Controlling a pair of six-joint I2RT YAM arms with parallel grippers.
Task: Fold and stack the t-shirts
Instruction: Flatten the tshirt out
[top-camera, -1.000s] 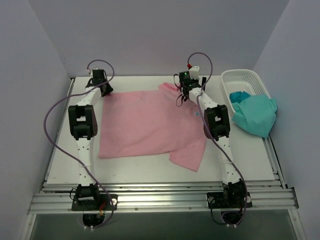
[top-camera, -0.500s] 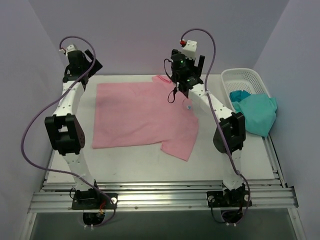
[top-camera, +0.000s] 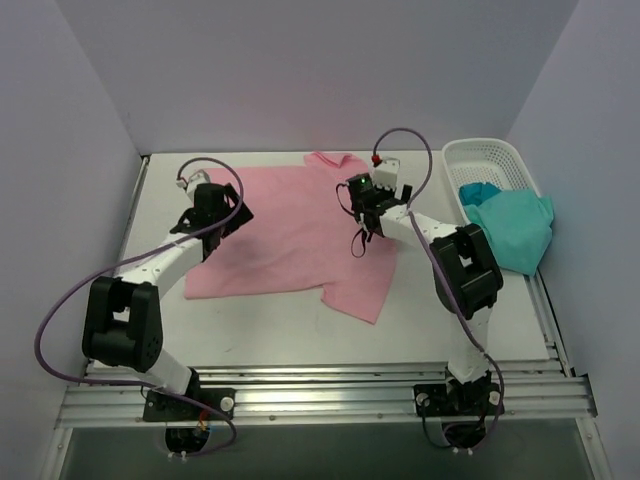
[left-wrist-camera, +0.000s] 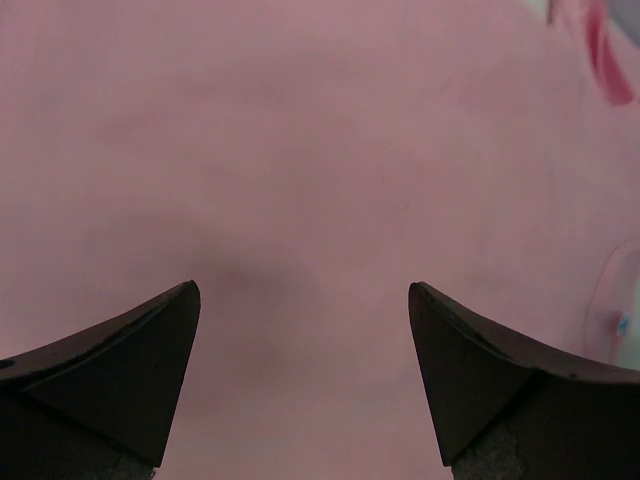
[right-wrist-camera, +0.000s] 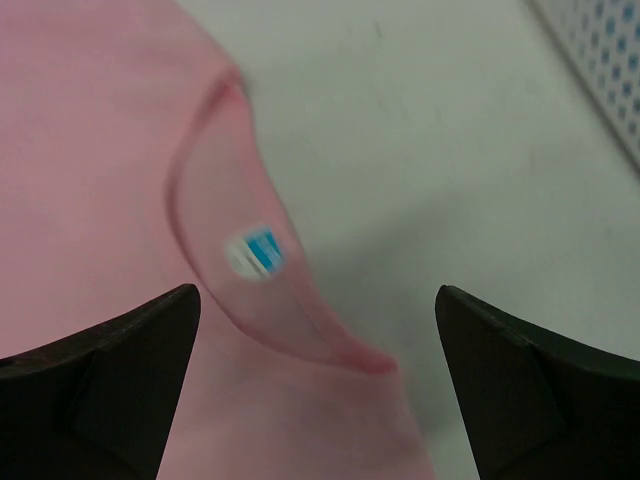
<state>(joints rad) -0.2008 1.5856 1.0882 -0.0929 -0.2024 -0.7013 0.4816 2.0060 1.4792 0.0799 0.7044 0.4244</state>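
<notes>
The light pink t-shirt (top-camera: 290, 235) lies spread flat on the white table, one sleeve at the near right and one at the far edge. My left gripper (top-camera: 222, 212) is open and empty low over the shirt's left part; its view (left-wrist-camera: 303, 290) shows only pink cloth (left-wrist-camera: 320, 150). My right gripper (top-camera: 367, 222) is open and empty over the collar on the shirt's right side. Its view (right-wrist-camera: 315, 292) shows the neckline with the small pale and blue label (right-wrist-camera: 252, 252). The teal-green t-shirt (top-camera: 510, 230) hangs crumpled over the basket's near end.
The white lattice basket (top-camera: 485, 160) stands at the far right of the table, and its wall shows in the right wrist view (right-wrist-camera: 600, 60). Bare table (right-wrist-camera: 450, 120) lies between the collar and the basket. Grey walls close in both sides and the back.
Both arms rose toward the back wall, then came down and nearer, over the shirt. The pink shirt now lies a little farther back than one second ago.
</notes>
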